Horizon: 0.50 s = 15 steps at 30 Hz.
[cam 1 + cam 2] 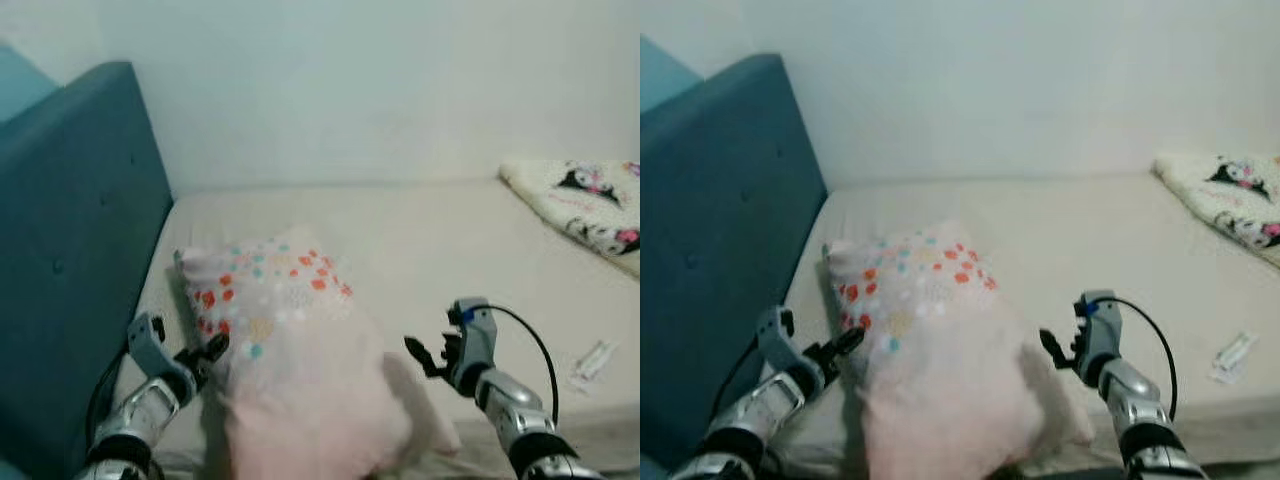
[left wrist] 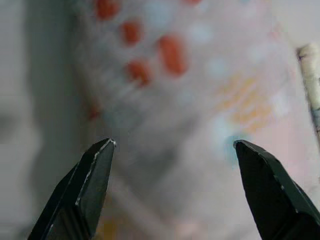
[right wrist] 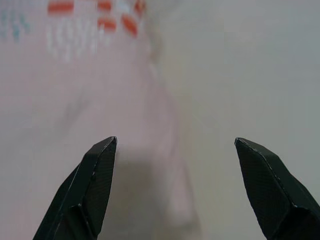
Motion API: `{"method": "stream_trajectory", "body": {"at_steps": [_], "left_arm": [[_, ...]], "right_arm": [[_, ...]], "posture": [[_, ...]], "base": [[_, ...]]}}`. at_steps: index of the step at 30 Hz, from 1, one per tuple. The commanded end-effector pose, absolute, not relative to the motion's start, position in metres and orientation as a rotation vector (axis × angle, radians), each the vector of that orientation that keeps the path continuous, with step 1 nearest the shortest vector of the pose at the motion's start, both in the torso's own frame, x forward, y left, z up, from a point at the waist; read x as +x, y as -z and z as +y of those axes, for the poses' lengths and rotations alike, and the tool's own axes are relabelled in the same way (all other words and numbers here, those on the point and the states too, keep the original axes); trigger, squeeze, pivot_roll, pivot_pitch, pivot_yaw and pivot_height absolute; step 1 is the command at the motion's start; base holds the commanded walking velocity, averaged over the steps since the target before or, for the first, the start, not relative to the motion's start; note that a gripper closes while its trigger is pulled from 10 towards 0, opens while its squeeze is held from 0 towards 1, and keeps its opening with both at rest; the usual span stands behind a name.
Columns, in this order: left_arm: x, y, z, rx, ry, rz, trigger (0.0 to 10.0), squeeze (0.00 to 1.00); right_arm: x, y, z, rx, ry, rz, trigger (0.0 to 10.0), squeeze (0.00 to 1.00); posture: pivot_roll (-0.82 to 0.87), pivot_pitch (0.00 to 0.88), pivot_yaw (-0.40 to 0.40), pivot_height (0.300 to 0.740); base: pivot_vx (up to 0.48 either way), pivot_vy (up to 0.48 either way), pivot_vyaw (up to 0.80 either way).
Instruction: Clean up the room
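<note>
A pale pink pillow (image 1: 290, 360) with red, teal and yellow spots lies on the cream bed (image 1: 440, 250), near the bed's front edge. My left gripper (image 1: 212, 352) sits against the pillow's left side, fingers open, and the spotted fabric (image 2: 190, 100) is close in front of its fingertips (image 2: 97, 165). My right gripper (image 1: 425, 355) hovers just off the pillow's right side, also open and holding nothing. In the right wrist view the pillow (image 3: 90, 100) lies ahead of the fingers (image 3: 100, 165) with bare sheet beside it.
A teal padded headboard (image 1: 70, 250) rises along the left. A white blanket with cartoon figures (image 1: 590, 205) lies at the bed's far right corner. A small white wrapper (image 1: 595, 360) rests on the sheet at the right. A plain pale wall stands behind the bed.
</note>
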<state>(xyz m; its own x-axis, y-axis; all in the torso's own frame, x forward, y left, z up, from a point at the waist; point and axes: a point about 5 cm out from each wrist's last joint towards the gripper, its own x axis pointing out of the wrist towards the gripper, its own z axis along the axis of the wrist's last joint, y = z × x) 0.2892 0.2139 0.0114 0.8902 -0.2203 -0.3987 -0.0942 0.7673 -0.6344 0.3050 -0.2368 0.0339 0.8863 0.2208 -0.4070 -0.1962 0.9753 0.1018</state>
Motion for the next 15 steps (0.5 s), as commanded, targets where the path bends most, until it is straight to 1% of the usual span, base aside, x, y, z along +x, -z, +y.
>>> {"method": "stream_trajectory", "body": {"at_steps": [1, 4, 7, 8, 9, 10, 11, 12, 13, 14, 15], "left_arm": [[0.287, -0.012, 0.215, -0.685, 0.102, 0.48, 10.0, 0.0], [0.287, -0.015, 0.206, -0.715, 0.155, 0.457, 10.0, 0.0], [0.288, -0.018, 0.2, -0.743, 0.187, 0.443, 10.0, 0.0], [0.289, -0.023, 0.189, -0.795, 0.244, 0.414, 10.0, 0.0], [0.289, -0.023, 0.189, -0.795, 0.244, 0.414, 10.0, 0.0], [0.291, -0.027, 0.182, -0.826, 0.278, 0.396, 10.0, 0.0], [0.291, -0.027, 0.182, -0.826, 0.278, 0.396, 10.0, 0.0], [0.294, -0.031, 0.175, -0.859, 0.302, 0.372, 10.0, 0.0], [0.294, -0.031, 0.175, -0.859, 0.302, 0.372, 10.0, 0.0], [0.301, -0.039, 0.165, -0.913, 0.309, 0.333, 10.0, 0.0], [0.301, -0.039, 0.165, -0.913, 0.309, 0.333, 10.0, 0.0]], "right_arm": [[0.305, -0.034, -0.235, 0.067, -0.226, 0.431, 10.0, 0.0], [0.305, -0.035, -0.235, 0.07, -0.234, 0.427, 10.0, 0.0], [0.305, -0.035, -0.235, 0.07, -0.237, 0.426, 10.0, 0.0], [0.305, -0.036, -0.234, 0.07, -0.244, 0.423, 10.0, 0.0], [0.305, -0.036, -0.234, 0.07, -0.244, 0.423, 10.0, 0.0], [0.306, -0.036, -0.234, 0.068, -0.248, 0.423, 10.0, 0.0], [0.306, -0.036, -0.234, 0.068, -0.248, 0.423, 10.0, 0.0], [0.306, -0.036, -0.234, 0.067, -0.253, 0.422, 10.0, 0.0], [0.306, -0.036, -0.234, 0.067, -0.253, 0.422, 10.0, 0.0], [0.306, -0.036, -0.234, 0.067, -0.257, 0.42, 10.0, 0.0], [0.306, -0.036, -0.234, 0.067, -0.257, 0.42, 10.0, 0.0]], "posture": [[0.0, 0.0, -0.006, 0.59], [0.0, 0.0, -0.008, 0.575], [0.0, 0.0, -0.01, 0.57], [0.0, 0.0, -0.011, 0.56], [0.0, 0.0, -0.011, 0.56], [0.0, 0.0, -0.014, 0.555], [0.0, 0.0, -0.014, 0.555], [0.0, 0.0, -0.016, 0.55], [0.0, 0.0, -0.016, 0.55], [0.0, 0.0, -0.018, 0.54], [0.0, 0.0, -0.018, 0.54]], "base": [[0.0, 0.0, 0.0], [0.0, 0.0, 0.0], [0.0, 0.0, 0.0], [0.0, 0.0, 0.0], [0.0, 0.0, 0.0], [0.0, 0.0, 0.0], [0.0, 0.0, 0.0], [0.0, 0.0, 0.0], [0.0, 0.0, 0.0], [0.0, 0.0, 0.0], [0.0, 0.0, 0.0]]}}
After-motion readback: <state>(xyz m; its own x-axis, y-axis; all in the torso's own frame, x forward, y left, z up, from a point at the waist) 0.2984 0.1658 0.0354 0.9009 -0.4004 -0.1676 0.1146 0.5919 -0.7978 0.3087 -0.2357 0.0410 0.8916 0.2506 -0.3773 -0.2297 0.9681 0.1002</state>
